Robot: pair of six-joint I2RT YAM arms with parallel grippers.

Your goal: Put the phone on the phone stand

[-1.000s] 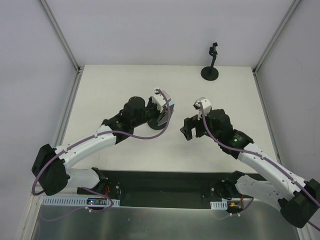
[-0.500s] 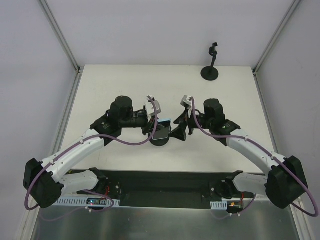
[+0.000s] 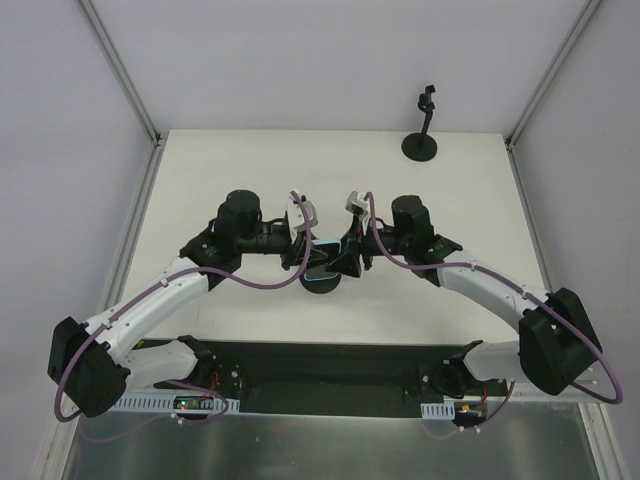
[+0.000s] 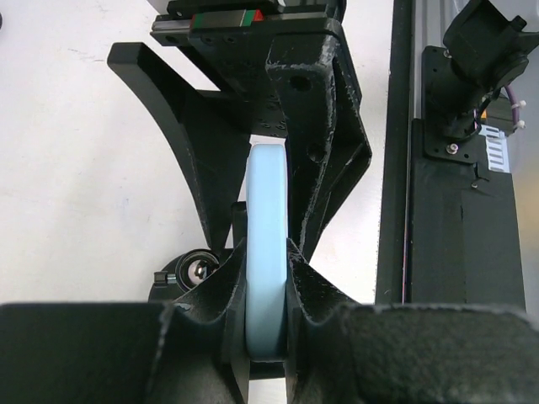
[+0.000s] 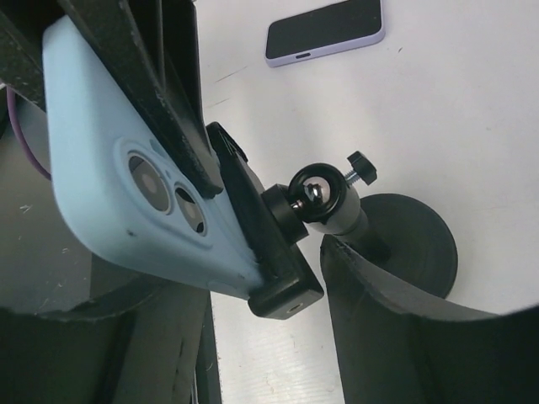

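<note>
Phone (image 4: 268, 189) edge-on in left end effector (image 4: 268, 278); stand (image 4: 195, 271) mostly hidden.

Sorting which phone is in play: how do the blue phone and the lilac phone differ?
The blue phone is raised, clamped in the left claw; the lilac phone lies flat on the table, untouched. The blue phone shows its camera back; the lilac phone shows its dark screen. Both are slim with rounded corners.

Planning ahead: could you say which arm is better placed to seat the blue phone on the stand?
Left, probably: the left gripper is shut on the phone at the stand, while the right gripper is open.
</note>
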